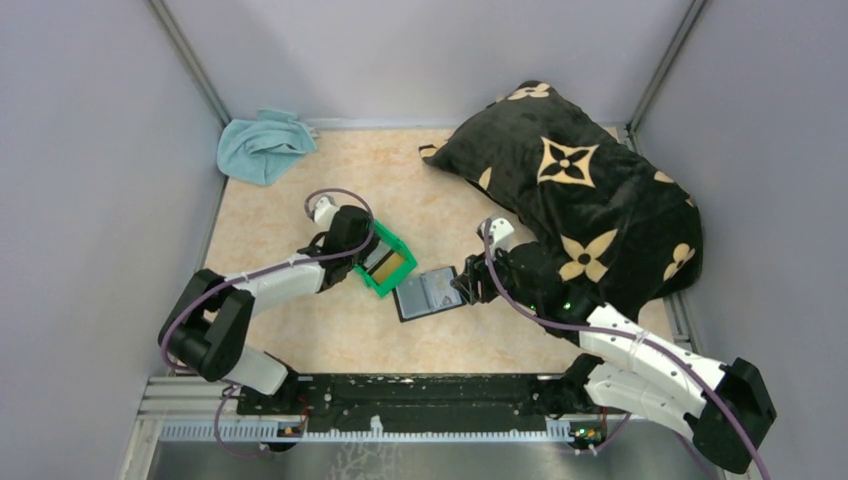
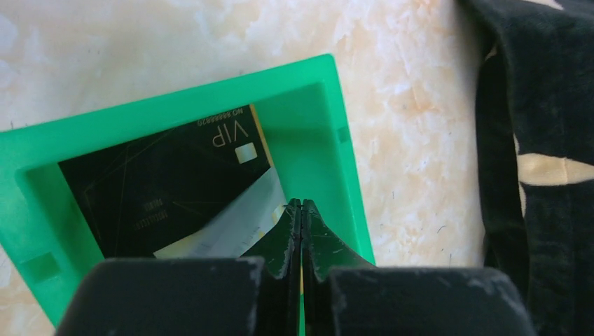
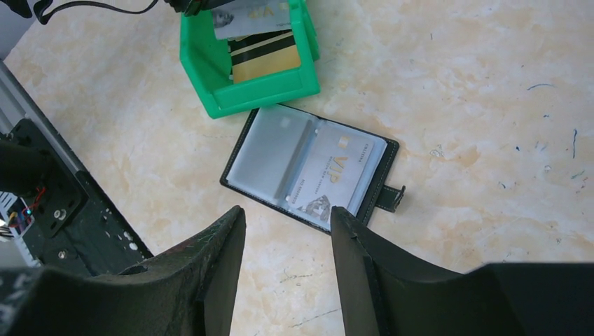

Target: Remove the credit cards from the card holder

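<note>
The card holder (image 1: 428,293) lies open on the table, its grey-blue sleeves (image 3: 270,147) facing up. A pale VIP credit card (image 3: 336,171) sits in its right sleeve. Just left of it stands a green bin (image 1: 385,260). Inside the bin lies a dark VIP card (image 2: 161,189), and tilted over it is a pale card (image 2: 231,224). My left gripper (image 2: 301,203) hangs over the bin's back left side, shut, with the pale card between its fingers. My right gripper (image 3: 287,213) stands open just off the holder's right edge, holding nothing.
A black pillow with tan flower marks (image 1: 580,200) fills the back right, close behind the right arm. A blue cloth (image 1: 262,145) lies in the back left corner. The black mounting rail (image 1: 400,395) runs along the near edge.
</note>
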`<state>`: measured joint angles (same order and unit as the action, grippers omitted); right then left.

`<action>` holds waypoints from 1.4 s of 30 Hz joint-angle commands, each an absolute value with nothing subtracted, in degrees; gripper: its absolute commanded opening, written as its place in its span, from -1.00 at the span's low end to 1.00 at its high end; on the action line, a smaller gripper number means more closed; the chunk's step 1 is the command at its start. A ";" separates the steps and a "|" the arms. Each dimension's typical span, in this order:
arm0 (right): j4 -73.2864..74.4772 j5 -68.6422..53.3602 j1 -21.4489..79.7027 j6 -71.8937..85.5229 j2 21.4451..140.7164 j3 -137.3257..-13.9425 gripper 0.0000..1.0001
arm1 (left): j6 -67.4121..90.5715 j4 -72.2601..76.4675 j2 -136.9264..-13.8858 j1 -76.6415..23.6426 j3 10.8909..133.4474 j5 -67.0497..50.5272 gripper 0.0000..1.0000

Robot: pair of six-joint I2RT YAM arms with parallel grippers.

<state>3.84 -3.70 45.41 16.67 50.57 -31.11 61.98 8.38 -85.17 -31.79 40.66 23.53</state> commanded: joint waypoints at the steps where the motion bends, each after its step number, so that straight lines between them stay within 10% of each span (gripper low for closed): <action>1: 0.42 -2.76 45.03 16.68 48.97 -30.63 -0.03 | 64.56 5.41 -84.53 -31.82 40.97 21.83 -1.00; 7: -1.75 -3.96 44.56 17.08 51.06 -29.83 -0.05 | 64.31 3.54 -84.00 -31.84 41.49 22.76 -0.99; 14: -2.32 -4.26 44.31 17.23 51.65 -29.85 -0.06 | 55.63 13.14 -80.19 -32.50 40.98 15.83 -0.52; 19: -2.37 -4.37 44.21 17.40 51.98 -29.71 -1.00 | 49.43 1.75 -82.96 -34.68 48.11 15.89 -0.05; 23: -2.35 -4.31 44.12 17.49 52.12 -29.57 -1.00 | 45.68 -7.03 -85.64 -34.63 51.05 13.03 0.48; 33: -2.70 -3.72 43.38 16.79 52.99 -29.43 -1.00 | 45.26 -7.84 -80.89 -34.63 45.02 1.91 0.52; 42: -3.03 -5.00 42.82 16.62 54.59 -30.26 -0.14 | 44.73 -8.67 -87.66 -33.61 46.98 1.33 0.51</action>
